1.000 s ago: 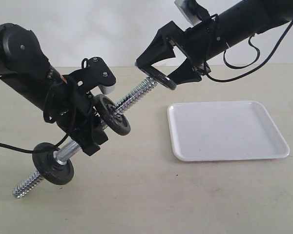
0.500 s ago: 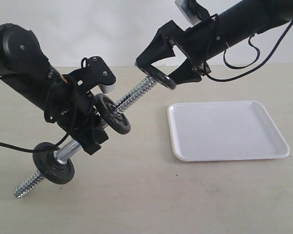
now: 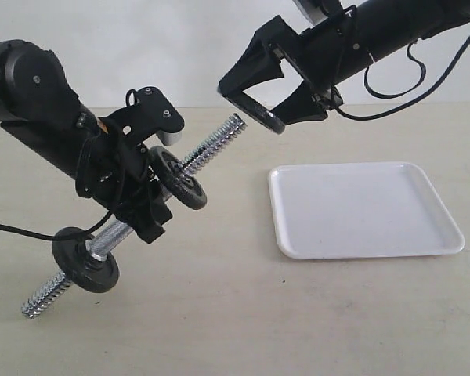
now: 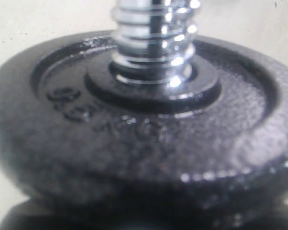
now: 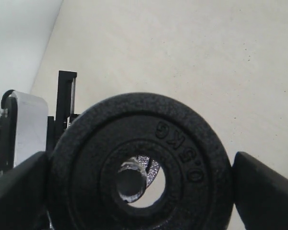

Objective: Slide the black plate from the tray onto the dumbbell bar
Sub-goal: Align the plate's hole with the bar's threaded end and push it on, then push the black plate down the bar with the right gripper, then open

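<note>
My left gripper [image 3: 141, 210] is shut on the smooth middle of the dumbbell bar [image 3: 211, 145], which tilts up to the right. Two black discs sit on the bar, one low [image 3: 84, 265] and one just past my fingers [image 3: 176, 178]; the latter disc [image 4: 144, 134] fills the left wrist view. My right gripper [image 3: 253, 110] is shut on the black plate [image 3: 258, 115], held on edge in the air just beyond the bar's upper threaded tip [image 3: 236, 121]. In the right wrist view the plate [image 5: 182, 143] sits between both fingers, and the bar's tip [image 5: 132, 182] shows through its hole.
The white tray [image 3: 360, 211] lies on the beige table to the right, below the right arm, with nothing in it. The bar's lower threaded end [image 3: 39, 301] hangs close to the table at the left front.
The right gripper has lifted the plate up and away from the bar's upper end, which now shows bare. The left arm has kept the bar almost still.
</note>
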Robot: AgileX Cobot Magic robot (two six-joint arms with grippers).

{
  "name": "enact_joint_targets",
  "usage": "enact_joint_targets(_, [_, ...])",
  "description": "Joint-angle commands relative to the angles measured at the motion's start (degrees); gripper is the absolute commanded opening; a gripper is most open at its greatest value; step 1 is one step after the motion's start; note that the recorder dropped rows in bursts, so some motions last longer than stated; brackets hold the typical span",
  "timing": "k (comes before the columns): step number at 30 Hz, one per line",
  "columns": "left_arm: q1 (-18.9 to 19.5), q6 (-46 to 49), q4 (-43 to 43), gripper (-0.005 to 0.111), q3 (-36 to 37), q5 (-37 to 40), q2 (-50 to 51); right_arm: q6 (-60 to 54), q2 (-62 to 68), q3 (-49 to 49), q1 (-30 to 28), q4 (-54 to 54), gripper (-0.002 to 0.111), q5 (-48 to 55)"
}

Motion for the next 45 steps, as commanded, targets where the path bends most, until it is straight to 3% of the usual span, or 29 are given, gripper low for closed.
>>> enact_joint_targets(1, [-0.07,-0.49,-1.86,0.004,-1.75,-4.92,-2.67,0.11,-1.49,-0.53,-0.02,3.76,0.008,0.75])
enact_joint_targets(29, [-0.07,-2.07,-1.86,0.004,-1.75,-7.04,-2.67,2.98,-1.48,-0.53,2.33,-0.15,0.008,0.75])
enact_joint_targets(45, [-0.07,-2.79,-2.83,0.004,-1.75,-9.11,-2.67,3.1,-1.48,-0.53,4.71,4.6,0.008,0.75])
